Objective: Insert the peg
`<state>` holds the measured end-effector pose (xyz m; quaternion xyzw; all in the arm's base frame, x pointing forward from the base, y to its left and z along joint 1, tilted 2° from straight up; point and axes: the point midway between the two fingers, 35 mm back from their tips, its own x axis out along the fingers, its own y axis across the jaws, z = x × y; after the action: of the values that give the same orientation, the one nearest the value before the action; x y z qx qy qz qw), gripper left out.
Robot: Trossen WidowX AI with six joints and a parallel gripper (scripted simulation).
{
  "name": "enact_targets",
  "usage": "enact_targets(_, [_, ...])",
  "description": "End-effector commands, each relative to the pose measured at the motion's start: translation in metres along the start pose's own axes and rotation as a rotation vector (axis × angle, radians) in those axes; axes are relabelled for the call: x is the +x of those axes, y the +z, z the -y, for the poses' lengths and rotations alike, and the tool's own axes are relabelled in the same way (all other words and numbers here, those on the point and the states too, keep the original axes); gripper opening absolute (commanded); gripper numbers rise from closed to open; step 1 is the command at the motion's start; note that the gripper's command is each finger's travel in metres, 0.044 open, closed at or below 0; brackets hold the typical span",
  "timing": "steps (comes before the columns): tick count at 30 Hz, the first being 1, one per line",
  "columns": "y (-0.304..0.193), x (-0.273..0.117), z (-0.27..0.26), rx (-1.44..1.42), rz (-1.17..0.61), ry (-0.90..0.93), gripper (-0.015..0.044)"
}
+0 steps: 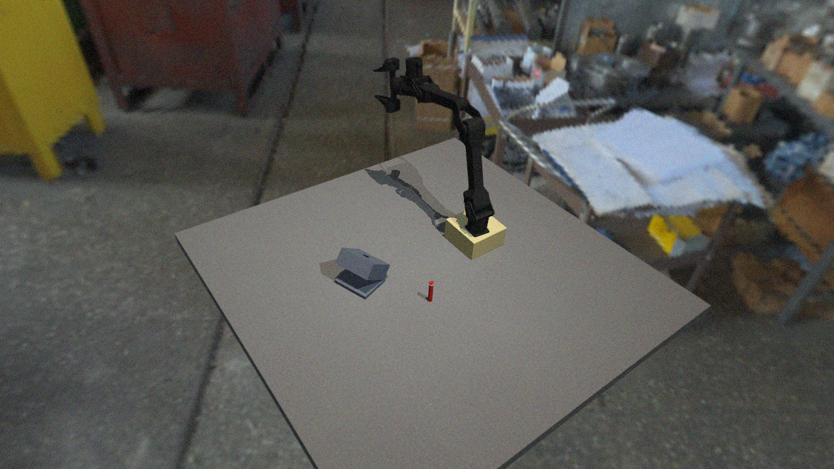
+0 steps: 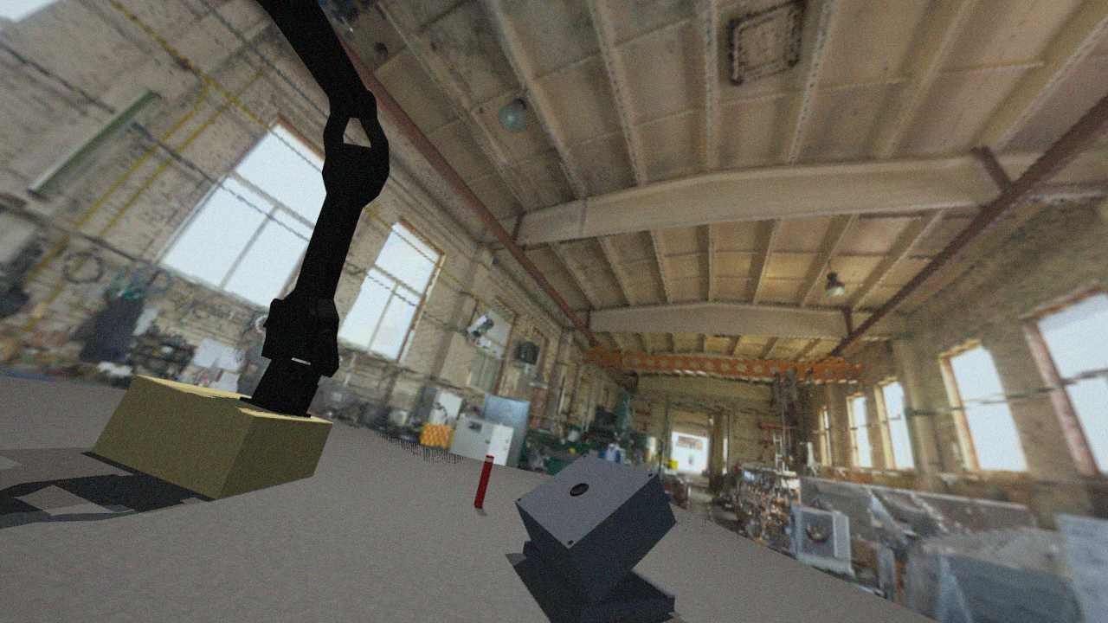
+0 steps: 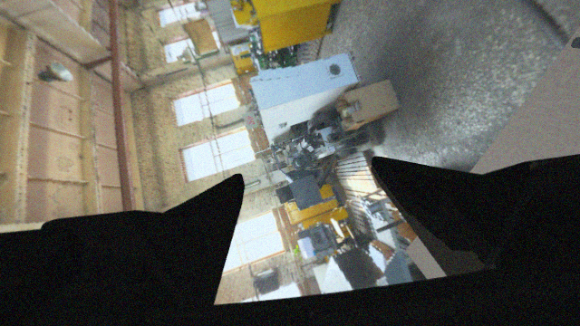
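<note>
Gripper [image 1: 386, 85] high above far table edge, jaws spread wide, nothing between them. Red peg [image 1: 430, 290] upright on table [image 1: 408, 361], well apart from gripper, between arm's yellow base block [image 1: 475, 236] and grey sloped panel [image 2: 592, 511]. Round hole [image 2: 577, 489] in panel face. Peg looks slim, rigid, light, probably smooth: tips easily if nudged. Best grip: upper half, square across sides, leaving bottom end free for insertion.

You see the gripper [image 3: 308, 169] wide open with nothing in it, two black fingers pointing out at a workshop wall and floor.
</note>
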<state>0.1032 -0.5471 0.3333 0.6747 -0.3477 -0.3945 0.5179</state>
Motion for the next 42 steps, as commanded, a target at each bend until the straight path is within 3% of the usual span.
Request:
enact_targets(1, [-0.026, 0.007, 0.014, -0.024, -0.036, -0.043, 0.044])
enact_targets(19, [-0.137, 0.016, 0.069, -0.156, -0.21, -0.203, 0.044])
enact_targets(42, [-0.265, -0.013, 0.146, -0.376, -0.446, -0.387, 0.044])
